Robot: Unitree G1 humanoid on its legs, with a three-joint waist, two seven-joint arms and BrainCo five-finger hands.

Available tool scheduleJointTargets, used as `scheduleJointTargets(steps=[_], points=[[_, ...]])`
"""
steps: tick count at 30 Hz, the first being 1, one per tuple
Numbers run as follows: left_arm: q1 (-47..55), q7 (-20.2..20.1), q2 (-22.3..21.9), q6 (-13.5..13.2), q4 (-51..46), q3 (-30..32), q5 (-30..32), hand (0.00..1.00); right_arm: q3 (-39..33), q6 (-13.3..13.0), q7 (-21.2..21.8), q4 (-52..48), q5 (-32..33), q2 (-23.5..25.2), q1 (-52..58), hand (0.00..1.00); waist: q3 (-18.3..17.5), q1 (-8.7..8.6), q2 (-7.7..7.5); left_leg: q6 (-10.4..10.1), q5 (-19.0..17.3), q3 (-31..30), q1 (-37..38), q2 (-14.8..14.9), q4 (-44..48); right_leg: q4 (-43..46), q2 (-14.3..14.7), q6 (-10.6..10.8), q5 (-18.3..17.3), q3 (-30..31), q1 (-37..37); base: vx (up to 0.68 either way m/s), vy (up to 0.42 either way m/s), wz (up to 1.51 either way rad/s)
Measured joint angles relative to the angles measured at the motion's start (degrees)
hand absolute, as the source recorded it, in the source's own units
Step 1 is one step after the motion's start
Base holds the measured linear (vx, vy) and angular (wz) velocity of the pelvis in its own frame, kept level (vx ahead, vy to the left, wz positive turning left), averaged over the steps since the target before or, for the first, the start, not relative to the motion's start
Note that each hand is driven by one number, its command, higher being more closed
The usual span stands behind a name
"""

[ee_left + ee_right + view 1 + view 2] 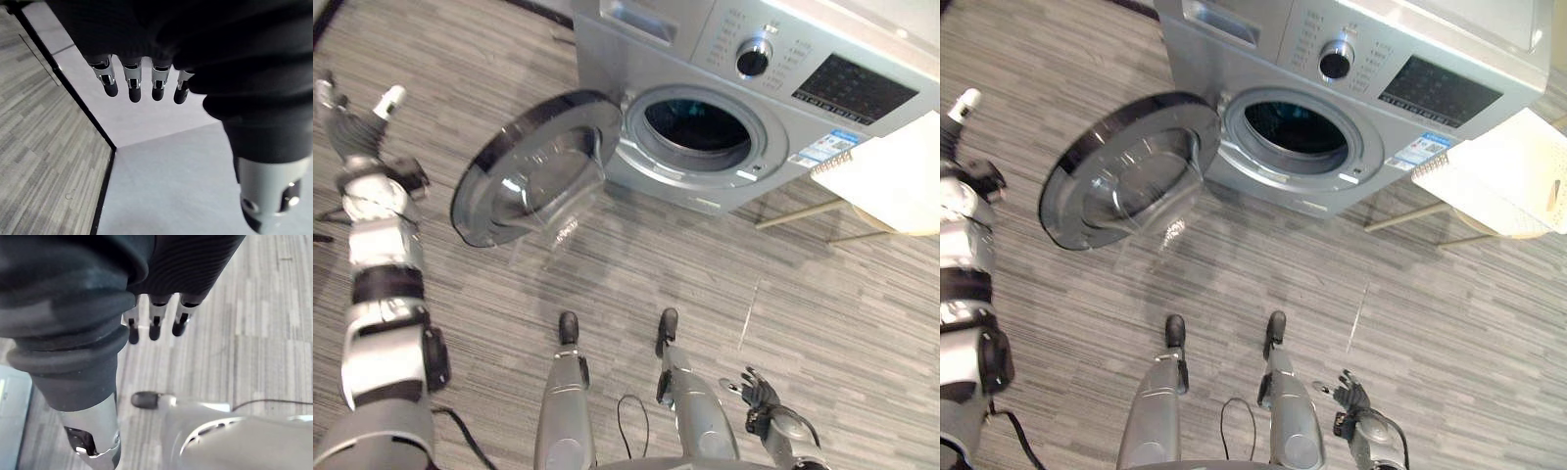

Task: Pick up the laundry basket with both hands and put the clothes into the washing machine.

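A: What are the hands doing?

B: The left hand (pixel 133 78) is raised out at the robot's left, fingers straight and loosely spread, with nothing in it. The right hand (pixel 760 394) hangs low at the right above the grey striped floor (pixel 636 264), fingers relaxed and apart, and it too holds nothing.

A: And the laundry basket?

B: The white laundry basket (pixel 1498 176) sits on a stand with pale legs (pixel 798 213), just beside the washing machine (pixel 705 59) on the robot's right, well apart from both hands.

A: Is the machine shut?

B: No. Its round door (pixel 533 171) is swung wide to the left, and the drum opening (pixel 695 125) shows dark inside.
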Motion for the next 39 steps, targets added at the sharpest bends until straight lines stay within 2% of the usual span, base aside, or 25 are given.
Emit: scheduleJointTargets(steps=[1, 2, 3, 6, 11, 12, 13, 14, 16, 18, 19, 22, 23, 24, 26, 29, 31, 33, 34, 39], points=[[-2.5, 0.1, 0.2, 0.2, 0.7, -0.5, 0.1, 0.00, 1.1, -0.4, 0.0, -0.9, 0.5, 0.7, 0.0, 0.00, 0.2, 0.60, -0.19, 0.1, 0.1, 0.5, -0.7, 1.4, -0.1, -0.2, 0.9, -0.4, 1.3, -0.1, -0.5, -0.05, -0.006, -0.14], [-4.8, 0.2, 0.1, 0.6, 0.8, -1.9, 1.2, 0.00, 3.1, -0.5, 0.0, -1.5, 1.5, 1.3, 0.2, 0.00, 0.4, 0.39, -0.46, -0.2, 0.7, 1.4, -1.6, 2.9, -0.2, 0.1, 1.6, -1.4, 0.7, -1.1, -1.0, -0.04, -0.027, 0.08], [-6.4, 0.3, 0.1, 0.6, 0.7, -3.1, 2.6, 0.00, 4.7, -0.7, 0.0, -2.1, 2.5, 2.0, 0.1, 0.00, 0.8, 0.44, -1.36, -1.0, 1.2, 1.7, -2.2, 3.7, 0.0, 0.9, 2.2, -3.1, -0.4, -1.6, -1.4, -0.02, -0.033, 0.14], [-6.5, 0.7, -1.2, 0.6, 1.0, -3.9, 2.6, 0.00, 6.8, -2.1, -0.1, -4.1, 3.0, 2.4, -0.1, 0.00, 1.2, 0.76, -2.21, -2.5, 2.2, 1.2, -4.2, 4.8, -0.1, -0.2, 3.5, -3.1, -0.4, -1.4, -2.9, 0.02, -0.042, -0.02], [-4.1, 0.4, -5.8, 0.1, 3.5, -4.9, 4.2, 0.00, 8.0, -2.9, 0.0, -3.6, 3.0, 2.4, -0.5, 0.00, 1.8, 0.70, -2.59, -2.9, 2.4, 1.1, -4.0, 4.8, 1.0, -0.2, 3.9, -3.1, -0.4, -1.1, -2.4, 0.00, 0.018, -0.04], [-3.2, 0.5, -7.7, -0.7, 3.4, -4.7, 4.5, 0.00, 8.0, -2.9, -0.1, -3.2, 3.0, 2.5, -0.5, 0.00, 1.8, 0.71, -2.59, -2.9, 2.4, 0.9, -3.7, 4.5, 1.1, -0.2, 3.7, -3.1, -0.4, -1.0, -1.9, -0.02, 0.066, 0.22], [-1.3, 0.5, -10.8, -1.2, 3.4, -4.6, 3.9, 0.00, 8.0, -3.0, -0.1, -2.6, 3.3, 2.5, -0.5, 0.00, 1.8, 0.64, -2.58, -2.6, 2.1, 0.8, -3.1, 4.0, 1.2, -0.2, 3.0, -4.4, -1.7, -1.0, -0.8, -0.03, 0.060, 0.30], [-0.5, 0.5, -12.4, -1.4, 3.4, -4.6, 3.4, 0.00, 8.0, -3.0, -0.1, -2.1, 3.7, 2.5, -0.5, 0.00, 1.8, 0.65, -2.59, -2.4, 1.8, 0.7, -2.8, 3.5, 1.2, -0.2, 2.8, -4.6, -2.9, -1.1, -0.1, -0.02, 0.031, 0.33], [2.5, 0.5, -16.9, -1.4, 3.2, -4.9, 2.1, 0.00, 7.8, -2.8, -0.2, -1.2, 4.3, 2.5, -0.6, 0.00, 1.8, 0.79, -2.67, -2.3, 1.1, 0.8, -1.9, 1.9, 2.3, -0.2, 1.1, -5.5, -7.3, -1.0, 1.8, -0.02, 0.021, 0.22], [10.3, 0.2, -22.5, -1.2, 2.3, -6.8, 1.0, 0.00, 7.2, -2.5, -0.2, -0.7, 4.5, 2.6, -1.3, 0.00, 1.6, 0.82, -1.98, -2.4, 1.0, 1.3, 0.4, 1.3, 1.6, -0.2, 0.3, -5.3, -7.7, -0.3, 3.0, -0.04, 0.030, -0.08], [12.0, 0.0, -23.9, -0.9, 2.9, -8.2, 0.9, 0.00, 6.7, -2.3, -0.2, -0.7, 4.5, 2.7, -1.2, 0.00, 1.5, 0.82, -1.94, -2.4, 1.0, 1.8, 1.0, 1.3, 1.4, 0.0, 0.2, -5.2, -7.8, -0.3, 3.2, -0.02, 0.024, -0.15], [18.4, -2.4, -32.2, 1.0, 8.0, -17.2, 0.1, 0.00, 1.7, -1.5, -0.9, 0.2, 4.5, 2.8, -1.4, 0.00, 0.9, 0.55, -1.96, -2.3, 1.0, 3.8, 3.5, 0.4, 0.3, 1.8, -0.9, -4.7, -8.2, 0.7, 3.3, 0.00, 0.014, -0.15], [19.4, -2.6, -33.7, 1.4, 8.6, -18.7, 0.0, 0.00, 0.9, -1.4, -1.3, 0.6, 4.5, 2.8, -1.6, 0.00, 0.7, 0.49, -2.03, -2.2, 1.2, 4.2, 4.1, 0.1, -0.3, 1.9, -1.1, -4.6, -8.2, 1.3, 3.3, 0.03, 0.004, -0.16], [21.3, -3.0, -36.5, 1.8, 10.4, -22.9, 0.0, 0.00, -0.9, -0.9, -1.7, 1.9, 4.5, 2.8, -1.9, 0.00, -0.1, -0.23, -1.82, -2.0, 1.6, 5.4, 5.8, -0.5, -1.8, 2.3, -1.8, -3.8, -8.4, 1.9, 3.6, 0.04, -0.010, -0.15], [23.1, -4.0, -38.5, 2.3, 11.0, -28.7, 0.1, 0.00, -2.6, -0.4, -2.2, 3.8, 4.5, 2.8, -2.4, 0.00, -1.8, -1.49, -1.71, -2.0, 2.3, 7.5, 8.4, -1.2, -3.8, 2.3, -2.2, -3.4, -8.4, 3.4, 4.1, 0.06, -0.019, -0.27], [21.5, -4.7, -41.0, 2.5, 11.1, -34.8, 0.1, 0.00, -4.8, -0.2, -2.4, 4.7, 4.4, 2.4, -2.4, 0.00, -4.2, -2.98, 0.17, -1.6, 2.6, 10.7, 11.8, -2.0, -6.3, 2.3, -2.9, -3.0, -7.9, 6.5, 4.3, 0.06, -0.008, -0.42], [17.6, -4.4, -42.1, 2.3, 11.1, -35.6, 0.1, 0.00, -5.1, -0.1, -2.4, 4.6, 4.4, 1.8, -2.3, 0.00, -5.0, -4.22, 1.57, -1.5, 2.5, 13.5, 14.1, -2.1, -7.2, 2.2, -2.8, -3.0, -7.9, 9.2, 4.2, 0.05, -0.022, -0.61], [15.4, -3.7, -41.9, 2.2, 11.1, -35.5, 0.1, 0.00, -5.7, -0.1, -2.4, 4.2, 4.4, 1.6, -2.2, 0.00, -5.2, -4.76, 2.06, -1.5, 2.4, 14.5, 15.0, -2.0, -7.6, 2.1, -2.7, -3.0, -7.9, 10.3, 4.2, 0.03, -0.034, -0.45], [13.4, -3.5, -41.6, 1.9, 10.6, -35.0, 0.1, 0.00, -7.6, -0.1, -2.4, 3.8, 4.4, 1.3, -1.8, 0.00, -5.5, -6.00, 2.57, -1.6, 2.4, 15.8, 16.2, -1.9, -8.3, 2.1, -2.5, -2.9, -7.9, 11.4, 4.3, 0.03, -0.043, -0.38], [14.2, -3.6, -40.9, 0.6, 8.3, -33.4, 0.2, 0.00, -13.2, 0.2, -2.3, 2.9, 3.8, -0.2, 3.0, 0.00, -6.5, -6.45, 3.91, -2.3, 1.7, 16.8, 19.4, -1.3, -9.2, 1.0, -1.8, -2.8, -8.0, 12.2, 6.9, 0.03, -0.036, -0.17]])
